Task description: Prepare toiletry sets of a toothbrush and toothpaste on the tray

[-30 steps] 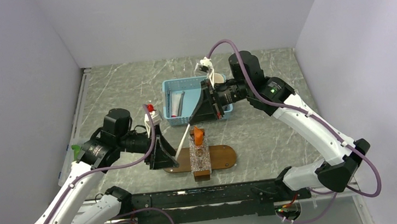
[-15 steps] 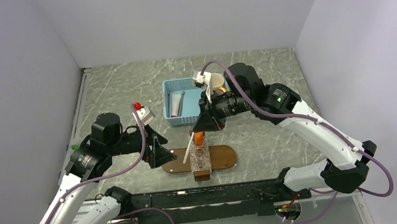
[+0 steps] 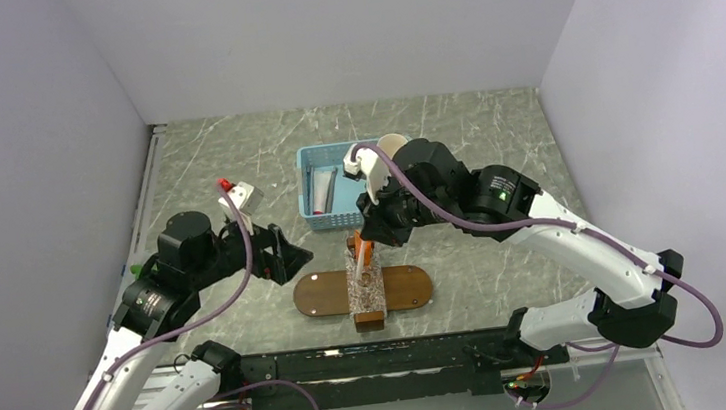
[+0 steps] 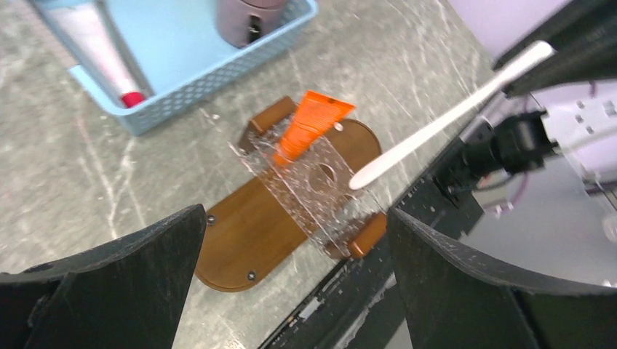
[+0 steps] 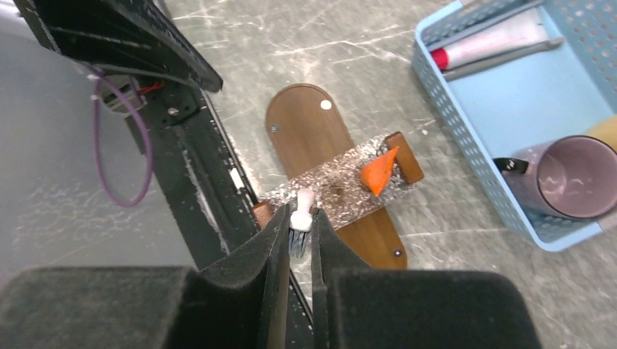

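A grey-green marbled desk (image 3: 494,142) sits between plain white walls. At the left, the left fingers (image 4: 109,276) are spread wide apart, holding nothing, off the near end of the tray (image 3: 319,295). The tray is a smooth, dark-brown wooden oval with small pale screw heads. Across it stands a clear, speckled rack (image 3: 368,297) on brown end blocks, with a round hole in its top. The toothpaste (image 4: 309,123), a soft, flat, bright-orange tube, is already slotted into the rack, so I judge that half of the set done. The toothbrush (image 4: 444,120), slim, white and glossy, hangs slanted with its lower end over the rack, not yet seated. The right fingers (image 5: 240,291) are pinched closed on it. Behind, a light-blue mesh basket (image 3: 326,224) holds a pale red-capped tube (image 3: 324,191) and a mauve cup (image 5: 567,178), perhaps for another set
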You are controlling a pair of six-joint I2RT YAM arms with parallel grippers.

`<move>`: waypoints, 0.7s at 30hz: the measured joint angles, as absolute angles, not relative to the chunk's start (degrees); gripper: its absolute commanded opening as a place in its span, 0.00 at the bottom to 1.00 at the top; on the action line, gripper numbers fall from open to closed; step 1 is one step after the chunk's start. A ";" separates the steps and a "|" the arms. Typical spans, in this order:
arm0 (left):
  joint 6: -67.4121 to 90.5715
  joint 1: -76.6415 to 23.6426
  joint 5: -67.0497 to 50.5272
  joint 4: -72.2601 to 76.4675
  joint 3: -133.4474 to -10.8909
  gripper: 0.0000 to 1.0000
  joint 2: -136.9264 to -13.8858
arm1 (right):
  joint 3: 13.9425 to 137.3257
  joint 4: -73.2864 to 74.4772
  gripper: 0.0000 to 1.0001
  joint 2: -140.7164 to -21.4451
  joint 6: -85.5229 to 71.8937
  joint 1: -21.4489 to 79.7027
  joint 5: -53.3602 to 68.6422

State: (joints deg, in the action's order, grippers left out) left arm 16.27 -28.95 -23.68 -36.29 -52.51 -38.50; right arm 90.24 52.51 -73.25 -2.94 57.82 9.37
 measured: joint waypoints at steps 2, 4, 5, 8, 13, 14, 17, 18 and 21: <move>17.78 -28.95 -20.18 -36.05 -52.51 0.99 -38.22 | 90.21 52.75 0.00 -73.30 -3.03 58.37 6.85; 19.88 -28.95 -16.16 -36.07 -52.51 0.99 -37.95 | 90.24 52.75 0.00 -73.32 -3.44 58.87 4.64; 20.86 -28.95 -14.35 -36.16 -52.53 0.99 -37.95 | 90.30 52.86 0.00 -73.47 -3.68 59.13 3.36; 23.42 -28.95 -9.52 -37.47 -53.47 0.99 -38.26 | 90.89 53.43 0.00 -74.43 -4.60 59.70 -0.19; 26.39 -28.95 -3.81 -40.12 -57.19 0.99 -40.03 | 88.68 51.81 0.00 -74.17 -5.85 60.55 -4.84; 26.81 -28.95 -2.98 -40.80 -57.87 0.99 -40.23 | 88.14 51.75 0.00 -74.02 -6.07 60.75 -5.54; 27.99 -28.95 -0.56 -43.09 -59.46 0.99 -40.42 | 87.57 51.27 0.00 -73.93 -6.42 61.30 -7.33; 28.36 -28.95 0.14 -43.79 -59.70 1.00 -40.34 | 87.55 50.74 0.00 -73.82 -6.48 61.43 -7.62; 30.11 -28.95 2.39 -46.46 -60.05 0.99 -39.40 | 87.33 49.17 0.00 -72.79 -6.96 61.71 -8.51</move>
State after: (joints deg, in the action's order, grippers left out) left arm 30.11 -28.95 2.39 -46.46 -60.05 -39.40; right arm 87.33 49.17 -72.79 -6.96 61.71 -8.51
